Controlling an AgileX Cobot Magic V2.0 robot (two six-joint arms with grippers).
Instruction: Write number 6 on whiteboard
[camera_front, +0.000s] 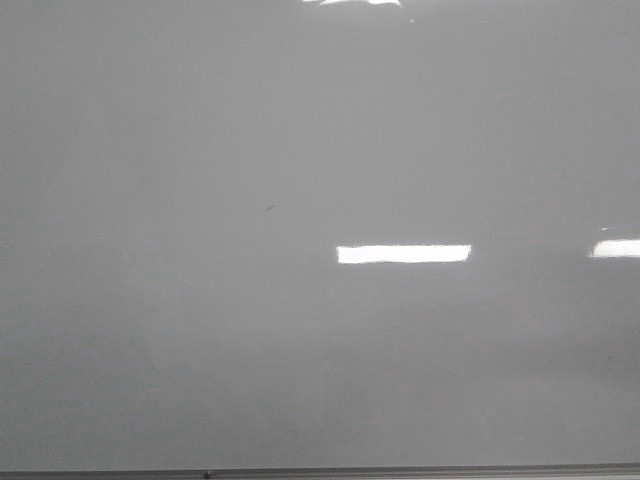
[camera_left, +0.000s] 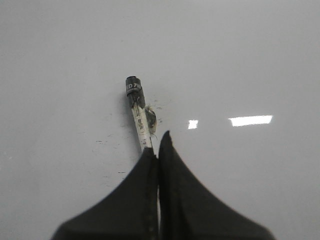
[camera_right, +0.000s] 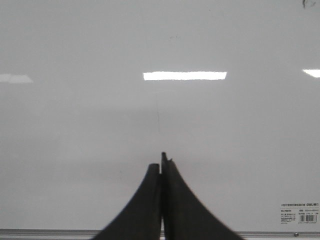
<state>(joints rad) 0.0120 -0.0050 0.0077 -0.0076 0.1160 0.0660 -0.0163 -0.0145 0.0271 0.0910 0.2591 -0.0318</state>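
The whiteboard (camera_front: 320, 350) fills the front view, glossy grey-white, with a thin dark bottom edge. No number 6 shows on it in any view; only small dark specks and smudges mark it. Neither gripper shows in the front view. In the left wrist view my left gripper (camera_left: 157, 145) is shut and empty, and beyond it a white marker pen (camera_left: 140, 117) with a black end (camera_left: 133, 85) lies on the whiteboard (camera_left: 240, 60), with faint ink smudges (camera_left: 102, 142) round it. My right gripper (camera_right: 162, 161) is shut and empty over the whiteboard (camera_right: 75, 125).
Bright rectangular light reflections (camera_front: 403, 254) lie on the board. In the right wrist view the board's metal frame edge (camera_right: 50, 232) and a small printed label (camera_right: 299, 214) show, and a small dark mark (camera_right: 303, 4) sits at the picture's edge.
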